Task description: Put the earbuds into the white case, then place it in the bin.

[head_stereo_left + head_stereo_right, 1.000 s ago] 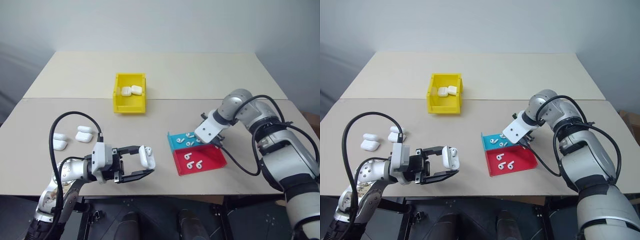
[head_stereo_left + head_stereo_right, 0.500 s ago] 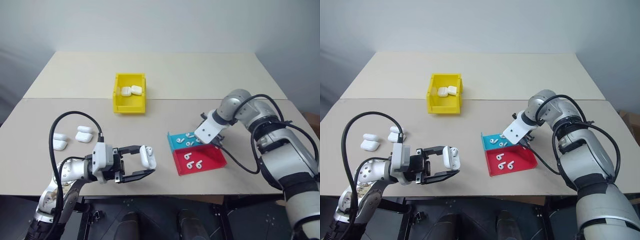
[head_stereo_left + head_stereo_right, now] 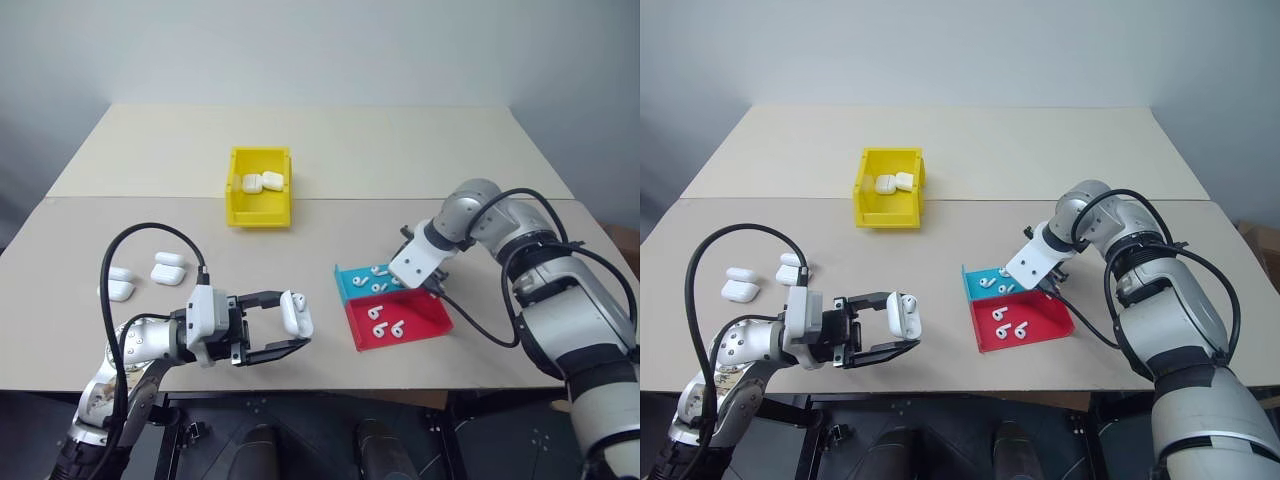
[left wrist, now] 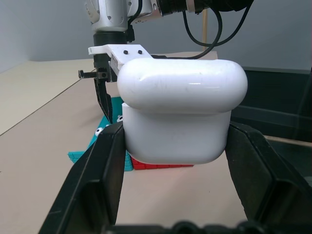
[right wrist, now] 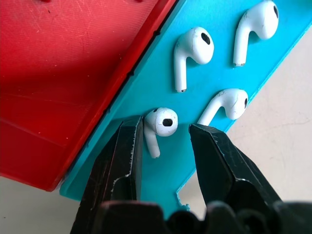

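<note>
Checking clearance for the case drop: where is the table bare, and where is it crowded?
Bare: the tabletop between the yellow bin, the loose cases and the blue tray; also everything behind the bin. Crowded: the blue and red tray, under the right gripper.

- Almost nothing has changed over the last second.
- The left gripper (image 3: 286, 329) with its case (image 3: 294, 313) sits a touch further to the right than a second ago, a very slight drift.
- The right gripper (image 5: 165, 141) looks unmoved over the blue tray (image 3: 348, 285); nothing on the table has shifted.
</note>
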